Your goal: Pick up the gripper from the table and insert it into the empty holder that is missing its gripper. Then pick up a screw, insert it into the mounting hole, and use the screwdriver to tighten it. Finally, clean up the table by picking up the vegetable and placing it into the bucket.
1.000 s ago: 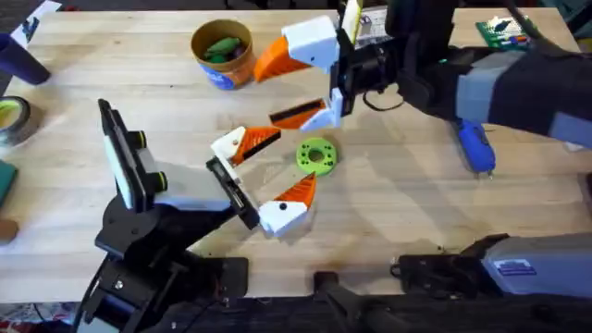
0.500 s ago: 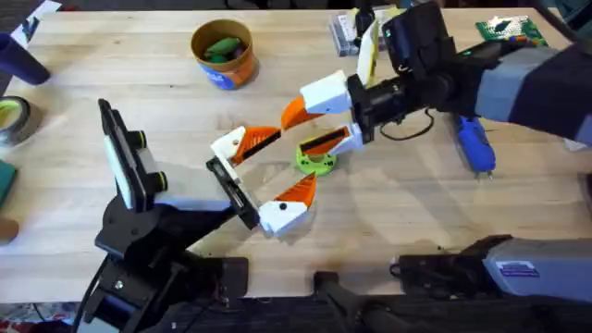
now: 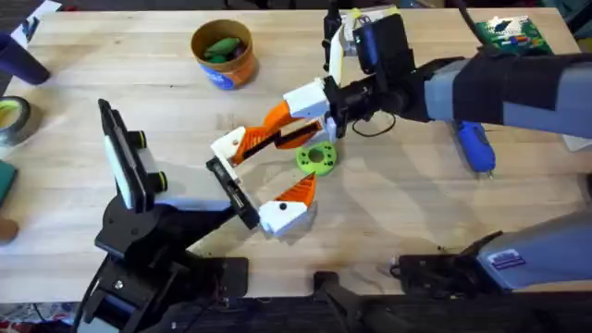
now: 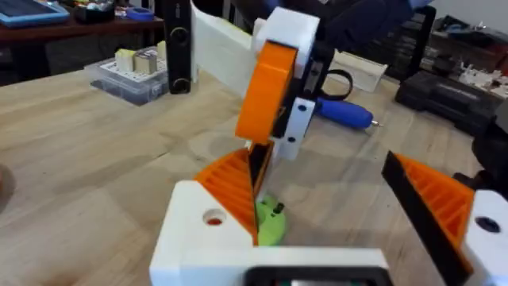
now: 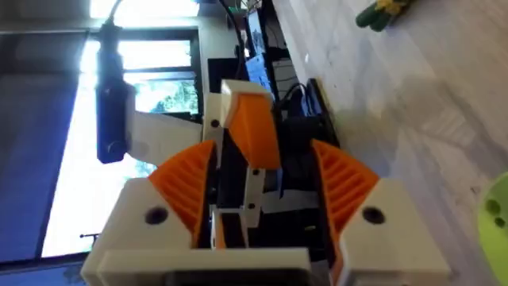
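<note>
— How far along?
— Clean-up done, by the look of it: seeing the vegetable (image 3: pixel 220 46) lying inside the bucket (image 3: pixel 225 69), well apart from both arms. Nothing left to lift there.
— And the mounting, the screw?
— Hard to judge from here; possibly unfinished. Finding the screwdriver (image 3: pixel 476 146) flat on the table (image 3: pixel 416 194), unheld, with no screw to make out. Spotting a green ring (image 3: pixel 316 155) loose between the arms.
— Jaws?
— Spread wide on the left gripper (image 3: pixel 292 159), gripping nothing. Part-closed on the right gripper (image 3: pixel 280 128), straddling the tip of the left's upper finger. From the right wrist, seeing a sliver of gap either side, so probably not clamped.
— Against half a second back?
— Finding the right gripper farther over toward the left arm now, off the ring and around that finger. Narrower than a second ago, too. No change to bucket, vegetable, screwdriver or left gripper.
</note>
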